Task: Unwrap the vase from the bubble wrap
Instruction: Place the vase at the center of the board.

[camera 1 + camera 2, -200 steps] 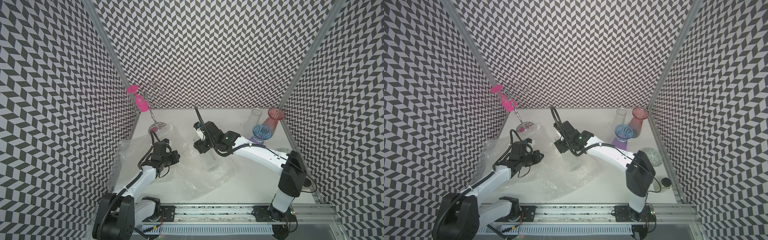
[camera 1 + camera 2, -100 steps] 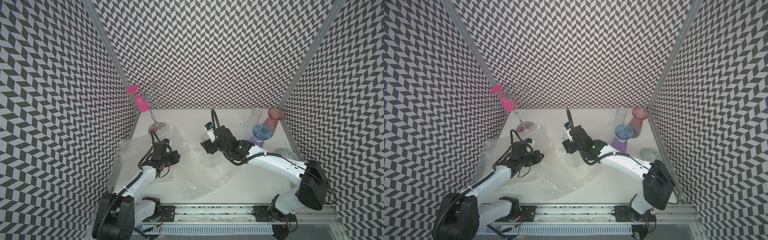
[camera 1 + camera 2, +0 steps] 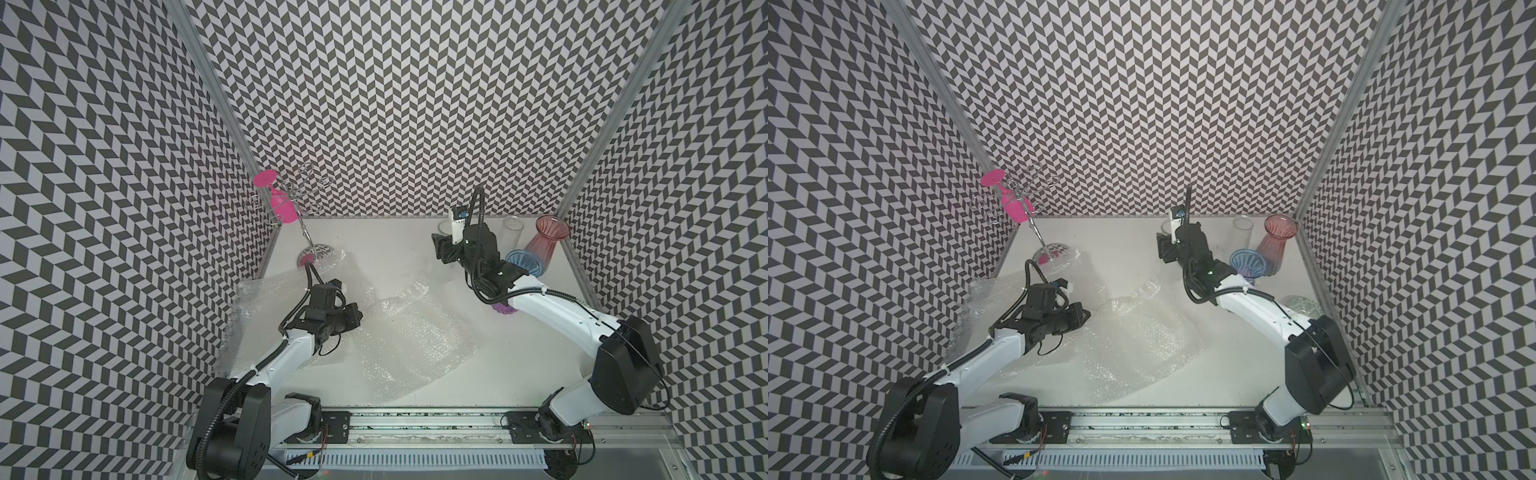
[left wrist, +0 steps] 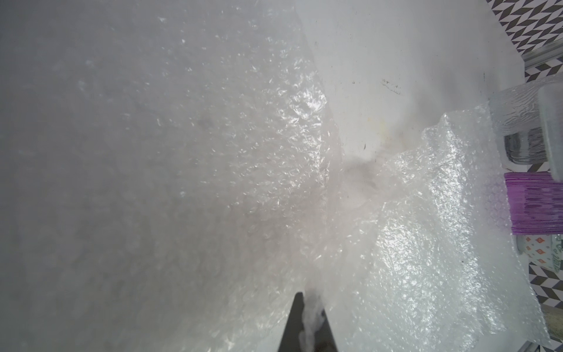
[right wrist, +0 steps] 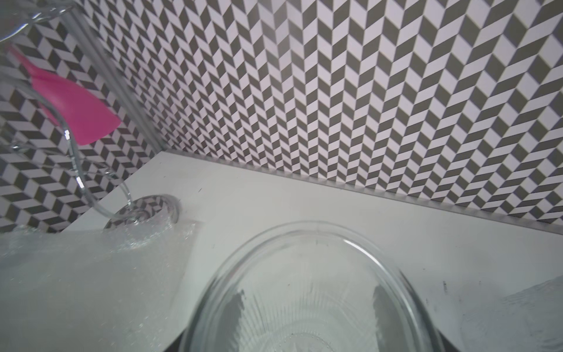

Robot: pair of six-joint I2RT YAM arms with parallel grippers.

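The bubble wrap [image 3: 415, 340] lies spread and crumpled over the near tabletop [image 3: 519, 374], from 6 to 9 o'clock. The left end effector [image 3: 356, 318] is pinched fully shut on a fold of it. Farther back, at 1 o'clock, the right end effector [image 3: 442, 249] grips the bare clear vase [image 5: 304, 289], jaws wide around its body. To finish well, I judge it should lower the vase upright onto open tabletop. It should stay clear of the blue vase [image 3: 524, 262] and red vase [image 3: 550, 237] at 2 o'clock, and let go only once the base sits flat.
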